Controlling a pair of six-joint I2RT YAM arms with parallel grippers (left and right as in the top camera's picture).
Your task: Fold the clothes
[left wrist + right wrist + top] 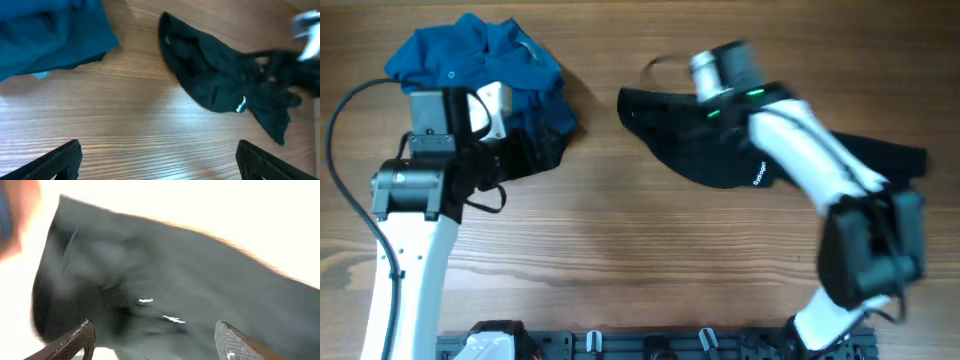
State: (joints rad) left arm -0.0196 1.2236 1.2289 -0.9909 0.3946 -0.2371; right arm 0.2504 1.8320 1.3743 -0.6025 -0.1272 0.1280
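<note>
A black shirt (680, 135) lies crumpled on the wooden table at centre right, with small white lettering (757, 172). It also shows in the left wrist view (210, 80) and fills the right wrist view (190, 280). A teal-blue shirt (480, 60) lies bunched at the back left and also shows in the left wrist view (45, 35). My right gripper (155, 345) is open just above the black shirt and holds nothing; overhead it is blurred (712, 118). My left gripper (162, 167) is open and empty over bare wood, beside the teal shirt (535, 150).
The right arm (810, 160) stretches from the front right across the black shirt's right part. The left arm (415, 190) stands at the left with a black cable looping beside it. A black rail (650, 345) runs along the front edge.
</note>
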